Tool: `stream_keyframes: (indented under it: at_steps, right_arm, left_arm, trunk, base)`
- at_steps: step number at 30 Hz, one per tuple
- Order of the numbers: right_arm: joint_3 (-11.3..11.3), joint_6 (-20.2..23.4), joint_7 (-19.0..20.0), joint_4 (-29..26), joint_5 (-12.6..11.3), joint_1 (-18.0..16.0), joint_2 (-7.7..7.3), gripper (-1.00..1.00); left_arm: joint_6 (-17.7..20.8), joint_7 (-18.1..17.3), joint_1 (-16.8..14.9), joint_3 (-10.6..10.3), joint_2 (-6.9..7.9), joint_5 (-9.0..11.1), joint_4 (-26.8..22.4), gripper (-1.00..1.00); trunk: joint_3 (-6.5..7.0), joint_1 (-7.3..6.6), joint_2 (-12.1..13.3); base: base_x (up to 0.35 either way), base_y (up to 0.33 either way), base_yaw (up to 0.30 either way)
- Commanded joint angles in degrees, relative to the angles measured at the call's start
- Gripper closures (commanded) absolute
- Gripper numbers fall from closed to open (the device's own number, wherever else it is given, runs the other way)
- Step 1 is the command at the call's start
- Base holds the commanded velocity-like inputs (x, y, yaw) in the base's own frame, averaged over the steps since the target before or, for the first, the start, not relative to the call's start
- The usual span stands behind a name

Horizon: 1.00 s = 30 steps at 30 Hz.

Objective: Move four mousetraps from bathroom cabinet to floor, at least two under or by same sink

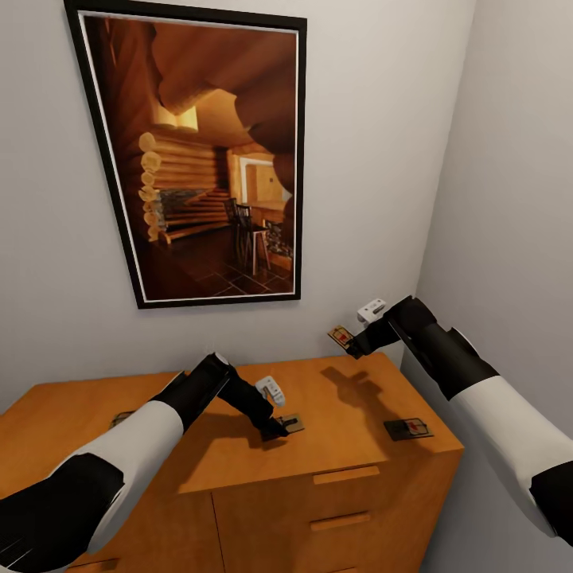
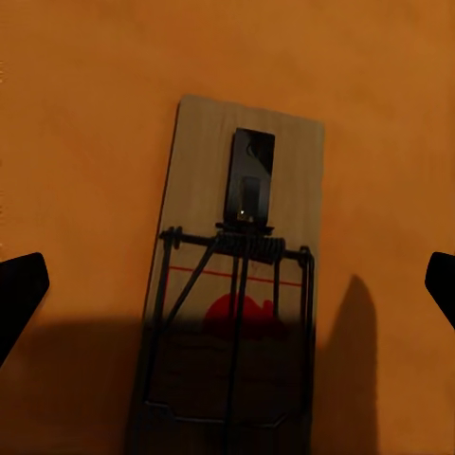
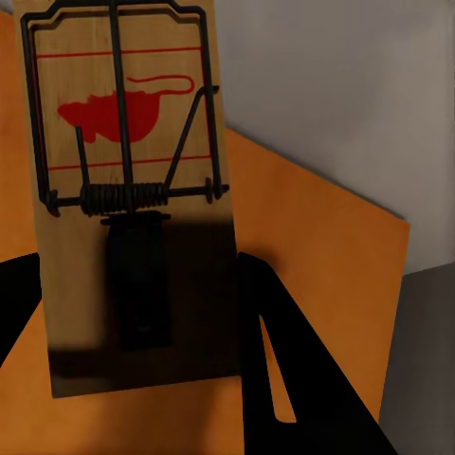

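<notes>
Head view. The step in hand is retrieval: the mousetraps are being collected off the cabinet (image 1: 334,398) top, and none has reached the bathroom floor. The right gripper (image 1: 352,344) is raised above the cabinet's back right corner, forearm angled up from the lower right, with one mousetrap (image 1: 341,335) pinched at its tip. The left arm reaches over the cabinet top, elbow high, with the left gripper (image 1: 276,430) pointing down just beside a second mousetrap (image 1: 291,423) lying near the cabinet's centre. A third mousetrap (image 1: 408,429) lies near the cabinet's right front edge. A small dark item (image 1: 121,417) toward the cabinet's left end is too small to identify.

Left wrist view. The central mousetrap (image 2: 237,284) lies flat on the cabinet top, midway between the two spread fingertips (image 2: 21,289), which stand clear of its long edges. Judgement: the next move calls for lowering and closing across the board's width.

Right wrist view. The held mousetrap (image 3: 133,199) is clamped between the pressed-in fingers (image 3: 284,360) at its plain end, off the cabinet top.
</notes>
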Motion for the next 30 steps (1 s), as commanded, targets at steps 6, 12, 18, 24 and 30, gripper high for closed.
stream_keyframes:
  at_steps: [6,12,18,24,30]
  right_arm:
    - [0.1,0.1,0.3,-0.1,0.5,-0.1,-0.05,1.00]
    - [0.1,0.1,0.3,-0.1,0.5,-0.1,-0.05,1.00]
    - [0.1,0.1,0.3,-0.1,0.5,-0.1,-0.05,1.00]
    - [0.1,0.1,0.3,-0.1,0.5,-0.1,-0.05,1.00]
    - [0.1,0.1,0.3,-0.1,0.4,-0.1,-0.05,1.00]
  left_arm:
    - [0.6,-0.3,0.0,0.0,-0.05,-0.4,-0.3,-1.00]
    - [1.1,-0.2,0.0,0.0,-0.07,-0.5,-0.7,-1.00]
    - [4.4,0.2,0.0,0.0,-0.15,-0.7,-1.2,-1.00]
    - [6.5,0.3,0.0,0.0,-0.15,-0.8,-3.0,-1.00]
    - [7.0,0.3,0.0,-0.1,-0.10,-0.8,-4.0,-1.00]
  trunk:
    - [-0.08,0.00,0.0]
    - [-0.08,0.00,0.0]
    - [-0.08,0.00,0.0]
    - [-0.08,0.00,0.0]
    - [-0.08,0.00,0.0]
  base:
    - [0.000,0.000,0.000]
    - [0.000,0.000,0.000]
    - [0.000,0.000,0.000]
    - [0.000,0.000,0.000]
    - [0.000,0.000,0.000]
